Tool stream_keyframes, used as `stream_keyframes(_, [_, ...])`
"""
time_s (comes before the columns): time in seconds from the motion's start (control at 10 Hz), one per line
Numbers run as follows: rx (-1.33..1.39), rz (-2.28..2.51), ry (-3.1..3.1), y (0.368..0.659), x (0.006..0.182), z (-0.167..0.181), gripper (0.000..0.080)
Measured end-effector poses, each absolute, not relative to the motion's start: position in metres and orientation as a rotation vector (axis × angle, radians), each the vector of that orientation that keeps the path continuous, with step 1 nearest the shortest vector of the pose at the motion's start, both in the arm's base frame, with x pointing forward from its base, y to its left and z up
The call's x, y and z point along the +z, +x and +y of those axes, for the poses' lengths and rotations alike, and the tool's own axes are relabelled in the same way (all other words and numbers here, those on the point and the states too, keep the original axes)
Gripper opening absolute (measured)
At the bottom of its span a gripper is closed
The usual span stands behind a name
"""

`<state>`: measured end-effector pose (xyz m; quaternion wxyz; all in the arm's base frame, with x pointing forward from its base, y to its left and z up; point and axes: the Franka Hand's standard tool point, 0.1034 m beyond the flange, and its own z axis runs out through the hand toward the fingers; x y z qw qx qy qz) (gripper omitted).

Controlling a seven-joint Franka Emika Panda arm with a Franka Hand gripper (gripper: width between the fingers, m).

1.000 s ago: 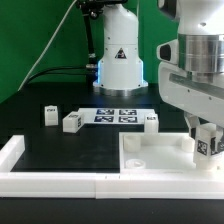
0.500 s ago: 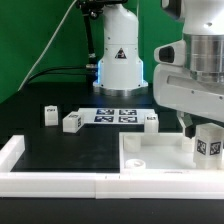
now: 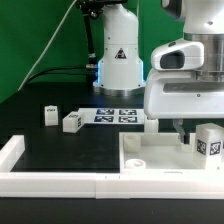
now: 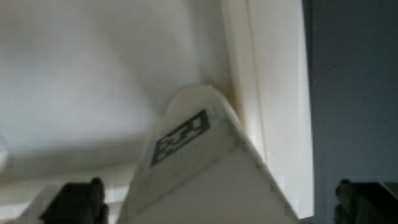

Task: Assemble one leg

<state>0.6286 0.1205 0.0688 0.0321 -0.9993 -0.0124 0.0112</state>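
Observation:
One leg [image 3: 208, 141], a small white block with a marker tag on its face, stands upright on the far right part of the large white slab [image 3: 150, 157]. My gripper [image 3: 184, 132] hangs over it with a finger on either side, open and apart from it. In the wrist view the same leg [image 4: 196, 160] fills the space between my spread dark fingers [image 4: 79, 201], and my gripper [image 4: 222, 205] holds nothing. Three more legs lie on the black table: two [image 3: 50, 115] [image 3: 72, 122] at the exterior view's left and one [image 3: 152, 121] partly behind my hand.
The marker board [image 3: 115, 116] lies at the back middle, in front of the robot base [image 3: 118, 58]. White border rails [image 3: 14, 158] run along the left and front [image 3: 60, 185] of the table. Slab holes [image 3: 135, 160] show near its left corner.
My gripper has let go of the leg and stayed over it. The leg stays standing on the slab at the right.

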Motion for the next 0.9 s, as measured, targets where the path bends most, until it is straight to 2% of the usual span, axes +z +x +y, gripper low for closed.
stream_keyframes(0.3, [0.02,-0.346,-3.062,0.6296,0.0701,0.1187,0.0638])
stream_keyframes(0.4, [0.021,-0.352,-3.061,0.6293,0.0694,0.1184,0.0466])
stream_keyframes(0.5, [0.022,-0.349,-3.062,0.6292,0.069,0.1182,0.0466])
stream_keyframes(0.6, [0.023,-0.348,-3.062,0.6292,0.0689,0.1182,0.0286])
stream_keyframes(0.9, [0.025,-0.291,-3.067,0.6291,0.0688,0.1182,0.0291])
